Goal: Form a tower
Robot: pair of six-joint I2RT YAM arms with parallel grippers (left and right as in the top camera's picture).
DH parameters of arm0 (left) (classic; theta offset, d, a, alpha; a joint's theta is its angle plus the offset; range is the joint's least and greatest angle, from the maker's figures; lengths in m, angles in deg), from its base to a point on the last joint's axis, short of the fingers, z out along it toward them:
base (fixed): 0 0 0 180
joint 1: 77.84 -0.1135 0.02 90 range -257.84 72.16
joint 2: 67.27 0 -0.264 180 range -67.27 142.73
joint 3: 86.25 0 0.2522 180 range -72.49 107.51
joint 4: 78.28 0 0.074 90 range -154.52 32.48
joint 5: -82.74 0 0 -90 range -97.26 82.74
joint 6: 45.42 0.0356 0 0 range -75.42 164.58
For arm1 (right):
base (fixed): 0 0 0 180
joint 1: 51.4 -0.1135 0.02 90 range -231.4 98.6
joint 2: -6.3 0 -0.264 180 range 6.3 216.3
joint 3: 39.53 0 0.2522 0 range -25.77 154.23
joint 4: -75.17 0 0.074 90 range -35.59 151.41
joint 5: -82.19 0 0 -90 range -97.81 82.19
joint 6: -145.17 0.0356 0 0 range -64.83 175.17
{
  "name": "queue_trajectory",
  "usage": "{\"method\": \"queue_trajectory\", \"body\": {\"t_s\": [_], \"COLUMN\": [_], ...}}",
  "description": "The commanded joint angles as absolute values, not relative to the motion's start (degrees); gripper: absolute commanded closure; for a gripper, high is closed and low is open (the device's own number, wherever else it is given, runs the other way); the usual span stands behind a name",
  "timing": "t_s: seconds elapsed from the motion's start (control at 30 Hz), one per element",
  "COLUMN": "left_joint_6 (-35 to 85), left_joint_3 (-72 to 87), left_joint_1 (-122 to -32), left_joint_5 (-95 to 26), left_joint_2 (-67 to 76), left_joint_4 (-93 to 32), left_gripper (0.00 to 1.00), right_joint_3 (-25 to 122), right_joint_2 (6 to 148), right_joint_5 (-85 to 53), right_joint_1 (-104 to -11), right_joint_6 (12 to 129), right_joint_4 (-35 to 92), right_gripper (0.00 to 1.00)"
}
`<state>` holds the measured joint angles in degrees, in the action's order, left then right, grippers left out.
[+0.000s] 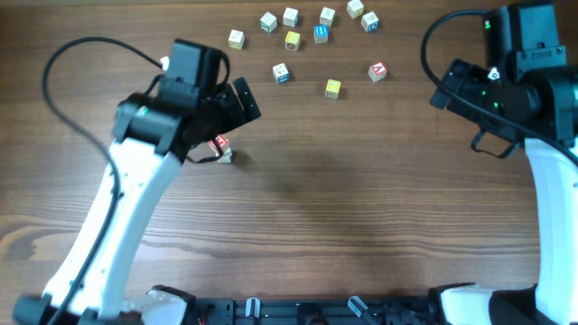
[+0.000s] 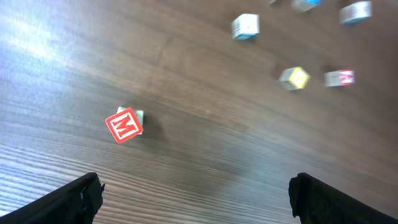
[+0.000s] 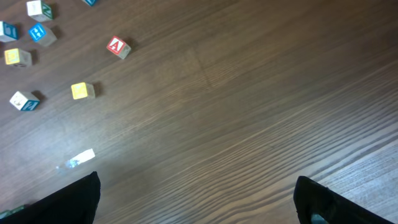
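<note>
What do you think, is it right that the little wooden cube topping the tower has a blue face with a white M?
No. The left wrist view shows the little wooden cube topping the tower has a red face with a white M.

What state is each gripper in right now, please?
The left gripper is open, holding nothing.
The right gripper is open, holding nothing.

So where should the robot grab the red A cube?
Pinch the A cube by two opposite side faces, coming straight down from above. It sits flat and alone on the table, letter up, turned a bit askew, so the grip should probably twist to line up with its sides.
</note>
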<state>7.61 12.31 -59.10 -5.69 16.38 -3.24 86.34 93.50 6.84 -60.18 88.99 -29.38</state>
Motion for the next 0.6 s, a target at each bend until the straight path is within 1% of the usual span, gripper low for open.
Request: {"method": "queue_trajectory", "body": {"t_s": [0.0,0.07,0.27,0.33,0.43,0.57], "left_joint_6": [5.1,5.0,-10.4,-13.0,-12.0,-2.7], "left_joint_3": [12.6,12.6,12.6,12.6,12.6,12.6], "left_joint_1": [-59.0,-59.2,-62.7,-63.8,-63.8,-63.8], "left_joint_5": [-2.2,0.8,1.6,1.6,1.2,1.2], "left_joint_2": [20.7,21.7,23.5,25.0,28.1,31.6], "left_joint_4": [-2.1,-1.8,0.8,0.7,0.0,0.1], "left_gripper": [0.0,0.0,0.0,0.0,0.0,0.0], "right_joint_3": [86.1,86.1,86.1,86.1,86.1,86.1], "right_joint_2": [95.5,96.0,96.2,96.2,96.2,96.2], "right_joint_5": [8.7,8.7,8.7,8.7,8.7,8.7], "right_joint_1": [-59.9,-59.9,-59.9,-59.9,-59.9,-59.9], "right_joint_6": [89.7,89.7,89.7,89.7,89.7,89.7], "right_joint_4": [-29.0,-28.5,-24.3,-23.8,-23.2,-23.2], "right_gripper": [0.0,0.0,0.0,0.0,0.0,0.0]}}
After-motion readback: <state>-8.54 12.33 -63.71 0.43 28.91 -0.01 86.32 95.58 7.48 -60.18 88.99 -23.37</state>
